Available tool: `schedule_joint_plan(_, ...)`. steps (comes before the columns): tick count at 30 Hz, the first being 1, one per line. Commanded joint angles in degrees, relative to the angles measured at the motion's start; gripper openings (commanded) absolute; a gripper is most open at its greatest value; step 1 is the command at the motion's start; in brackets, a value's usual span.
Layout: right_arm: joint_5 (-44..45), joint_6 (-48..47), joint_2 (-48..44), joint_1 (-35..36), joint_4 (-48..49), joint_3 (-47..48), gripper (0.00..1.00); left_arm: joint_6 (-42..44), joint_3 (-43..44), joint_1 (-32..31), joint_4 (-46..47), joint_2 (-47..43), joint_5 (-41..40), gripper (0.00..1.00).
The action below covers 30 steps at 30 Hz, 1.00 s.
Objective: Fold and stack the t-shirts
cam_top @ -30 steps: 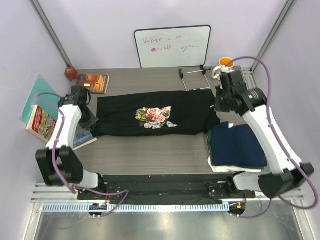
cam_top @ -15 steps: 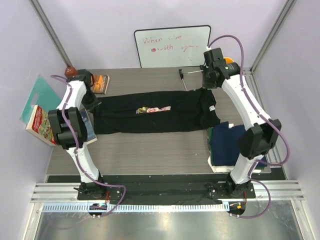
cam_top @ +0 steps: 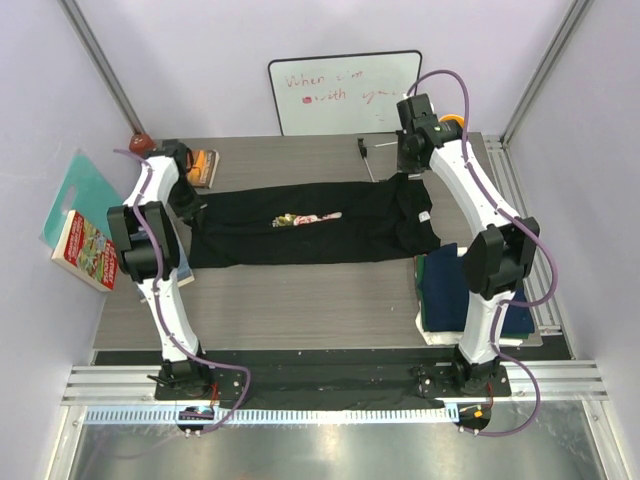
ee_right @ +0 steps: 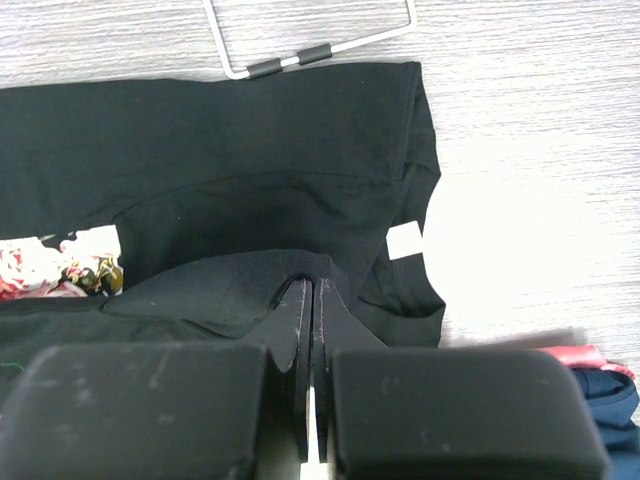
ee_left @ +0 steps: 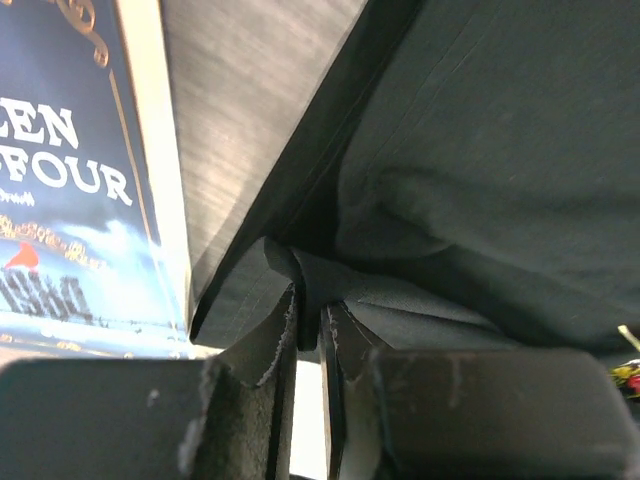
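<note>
A black t-shirt [cam_top: 330, 240] lies lengthwise across the table, doubled over so that only a strip of its floral print [cam_top: 305, 218] shows. My left gripper [cam_top: 190, 207] is at the shirt's left end, its tips [ee_left: 310, 305] shut on a fold of the black cloth [ee_left: 500, 120]. At the right end, near the collar, my right gripper [cam_top: 403, 172] is shut on a raised fold [ee_right: 312, 283] of the same shirt [ee_right: 250, 140], close to its white label [ee_right: 405, 242]. A folded navy t-shirt [cam_top: 450, 290] tops a stack at the near right, with white cloth [cam_top: 440, 335] under it.
Books lie at the left: a blue-covered one [ee_left: 60, 200] beside the left gripper and a red one [cam_top: 85, 250], with a teal board by them. Another book [cam_top: 205, 165], a wire stand [ee_right: 310, 50], a whiteboard [cam_top: 345, 92] and an orange cup [cam_top: 455, 122] line the back.
Both arms have reached toward the back of the table, carrying the shirt's near edge over it. The shirt has become narrower and most of the floral print is covered.
</note>
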Motion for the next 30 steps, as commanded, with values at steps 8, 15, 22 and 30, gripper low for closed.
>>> schedule_joint_plan(8,3.03,0.06,2.53,-0.52,4.07,5.93,0.01,1.00,7.11,0.62,-1.54,4.06,-0.32,0.30)
schedule_joint_plan(15,2.42,0.85,4.55,-0.60,4.86,7.07,0.01,-1.20,7.11,0.53,-1.02,-0.58,-5.51,0.35)
schedule_joint_plan(22,1.72,1.38,7.89,-0.60,5.30,8.12,0.01,-4.62,6.15,-2.18,0.48,-7.62,-7.97,0.37)
schedule_joint_plan(30,1.89,1.55,9.83,-1.22,5.92,9.53,0.01,-5.60,2.20,-7.02,4.43,-15.09,-10.54,0.37)
